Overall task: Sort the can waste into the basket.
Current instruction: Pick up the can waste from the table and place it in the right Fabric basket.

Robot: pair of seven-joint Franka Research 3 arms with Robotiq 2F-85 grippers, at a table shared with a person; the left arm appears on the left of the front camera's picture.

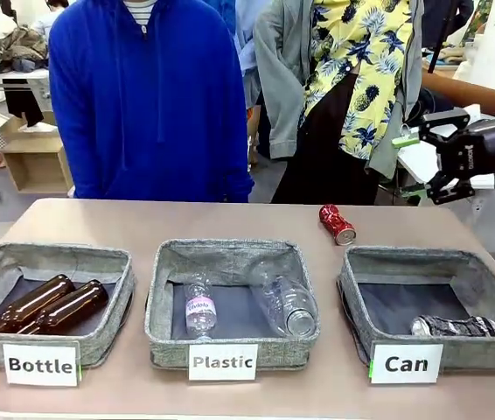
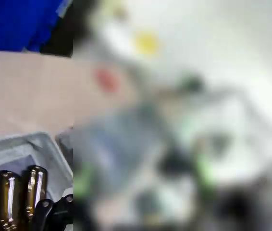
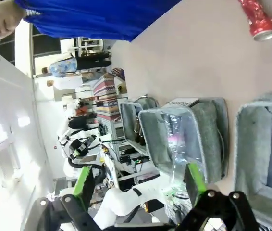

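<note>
Your table (image 1: pixel 230 219) carries three grey fabric baskets in a row along the near edge, each with a white front label in black print. The left basket (image 1: pixel 55 254) reads "Bottle" (image 1: pixel 41 365) and holds two brown glass bottles (image 1: pixel 51 304). The middle basket (image 1: pixel 230 249) reads "Plastic" (image 1: pixel 222 362) and holds two clear plastic bottles (image 1: pixel 287 302); the print on the smaller one's pink band is too small to read. The right basket (image 1: pixel 431 255) reads "Can" (image 1: pixel 407 364). Your right gripper (image 1: pixel 429 162) hangs in the air off the table's far right corner, its jaws spread wide with nothing between them; its wrist view confirms the gap (image 3: pixel 138 183). Your left gripper's own view is largely blurred: the jaws appear spread, and below them lie the brown bottles. The dark can (image 1: pixel 456 326) lies on its side in the front right of the Can basket, well below the right jaws. The red crushed can (image 1: pixel 338 224) lies on bare tabletop near the far edge, behind the gap between the Plastic and Can baskets, touching neither, lower than the right jaws and well apart from them. The strip of table between the baskets and the far edge is open around it.
</note>
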